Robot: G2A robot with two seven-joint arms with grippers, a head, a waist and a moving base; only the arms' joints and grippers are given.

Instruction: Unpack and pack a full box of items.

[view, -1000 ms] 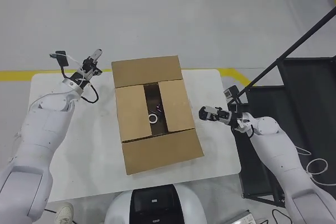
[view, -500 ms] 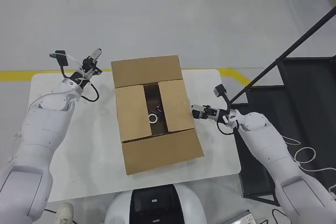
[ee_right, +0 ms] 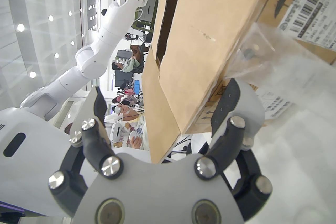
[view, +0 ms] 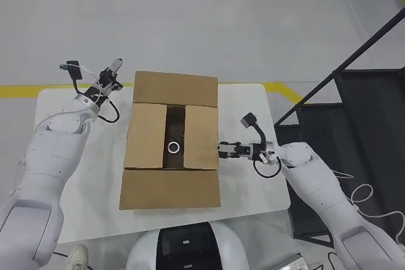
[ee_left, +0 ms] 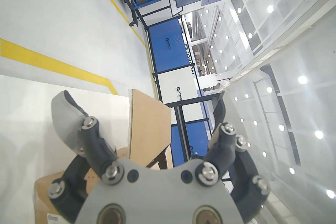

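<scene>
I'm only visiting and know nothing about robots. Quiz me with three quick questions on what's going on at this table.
1. True or false: the cardboard box has its top flaps fully shut.
2. Which gripper straddles the box's side edge? A) left B) right
3. Fill in: the left gripper, near a far corner of the table, is ___ (open/shut).

Key: 1 false, a gap down the middle shows a ring-shaped item. 2 B, the right gripper. 3 open.

Box [view: 145,135]: matt brown cardboard, with white paper labels [ee_right: 312,4]. Tabletop [view: 256,196]: smooth, matt white. Right end effector [ee_right: 165,91]: brushed grey metal plate [ee_right: 157,188], matt black plastic fingers [ee_right: 225,107], bright metal screws [ee_right: 109,164]. Bag [ee_right: 262,51]: clear, crinkled, glossy plastic film.
</scene>
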